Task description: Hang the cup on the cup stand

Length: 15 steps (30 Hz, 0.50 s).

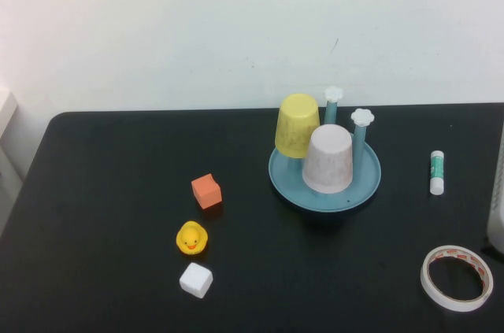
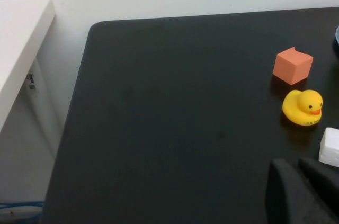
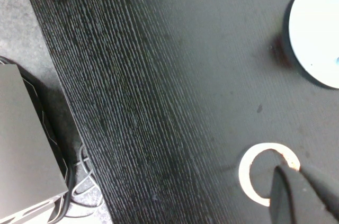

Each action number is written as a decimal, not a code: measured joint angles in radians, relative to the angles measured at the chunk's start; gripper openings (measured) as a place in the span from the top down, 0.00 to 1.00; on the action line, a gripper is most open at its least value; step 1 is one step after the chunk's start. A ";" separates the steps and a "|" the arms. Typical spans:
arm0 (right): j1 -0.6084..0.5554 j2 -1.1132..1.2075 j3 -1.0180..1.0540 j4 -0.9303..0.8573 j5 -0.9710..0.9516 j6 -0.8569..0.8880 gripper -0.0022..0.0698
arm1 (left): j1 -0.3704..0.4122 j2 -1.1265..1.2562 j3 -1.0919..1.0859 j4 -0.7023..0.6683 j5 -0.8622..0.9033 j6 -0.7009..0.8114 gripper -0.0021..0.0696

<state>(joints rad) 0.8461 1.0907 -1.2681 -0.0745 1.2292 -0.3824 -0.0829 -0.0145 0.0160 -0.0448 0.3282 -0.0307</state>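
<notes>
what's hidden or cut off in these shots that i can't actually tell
- Posts under the pink cup and yellow cup: high view, covered by the upturned cups.
- Cup stand: right wrist view, cut off by the frame edge; its underside hidden everywhere.
- Left pincer: left wrist view, all but the dark tips cut by the edge.
- Right pincer: right wrist view, cropped above the tape roll.
- Glue stick: high view, label too small to read.

High view angled down over table [image 1: 118, 231] — wrist views low, close; duck [image 1: 191, 238] shared with left.
</notes>
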 joint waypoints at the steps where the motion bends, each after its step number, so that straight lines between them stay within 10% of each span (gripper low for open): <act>1: 0.000 0.000 0.000 0.000 0.000 0.000 0.97 | 0.000 0.000 0.000 0.000 0.000 0.000 0.97; 10: -0.017 -0.031 0.000 -0.006 0.000 -0.028 0.97 | 0.000 0.000 0.000 -0.002 0.000 0.000 0.97; 15: -0.217 -0.217 0.061 0.111 -0.148 -0.070 0.97 | 0.000 0.000 0.000 -0.003 0.000 0.000 0.97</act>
<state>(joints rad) 0.6294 0.8737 -1.2073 0.0370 1.0814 -0.4524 -0.0829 -0.0145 0.0160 -0.0481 0.3282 -0.0307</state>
